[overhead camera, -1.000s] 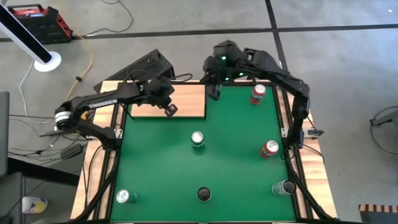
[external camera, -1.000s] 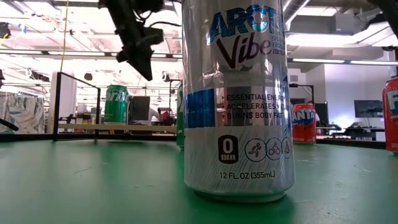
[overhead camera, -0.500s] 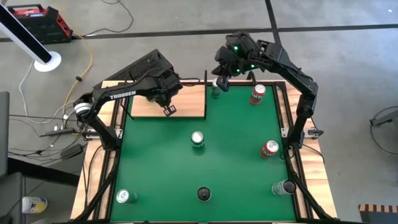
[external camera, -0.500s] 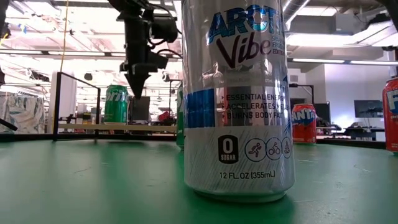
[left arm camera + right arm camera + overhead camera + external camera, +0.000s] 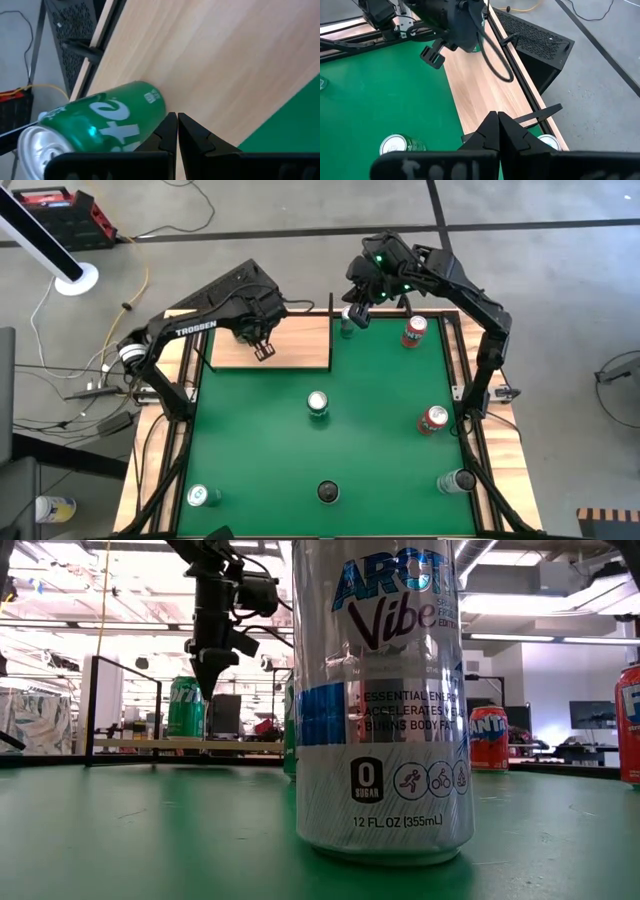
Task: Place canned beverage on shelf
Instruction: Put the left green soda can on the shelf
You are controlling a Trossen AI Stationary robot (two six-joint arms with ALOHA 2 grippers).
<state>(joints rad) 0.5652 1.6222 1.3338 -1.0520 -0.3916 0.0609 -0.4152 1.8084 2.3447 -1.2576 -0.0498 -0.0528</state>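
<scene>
A green can (image 5: pixel 107 122) is seen standing upright on the shelf (image 5: pixel 300 345), long axis vertical, beside the left gripper (image 5: pixel 263 350), whose fingers are clenched on nothing. The right gripper (image 5: pixel 355 315), likewise clenched empty, is poised at the shelf's far corner.

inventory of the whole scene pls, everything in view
pale wooden shelf panel with dark frame: 1, at a far corner of the green mat
green cans: 4; one on the shelf, one beside the shelf's edge, one mid-mat, one at the mat's near left corner
red cans: 2, right side of the mat
plain silver can: 1, near right corner
silver-and-blue can: 1, just before the low camera
black perforated box: 1, behind the shelf
left hand: shut, empty, over the shelf
right hand: shut, empty, over the can beside the shelf
</scene>
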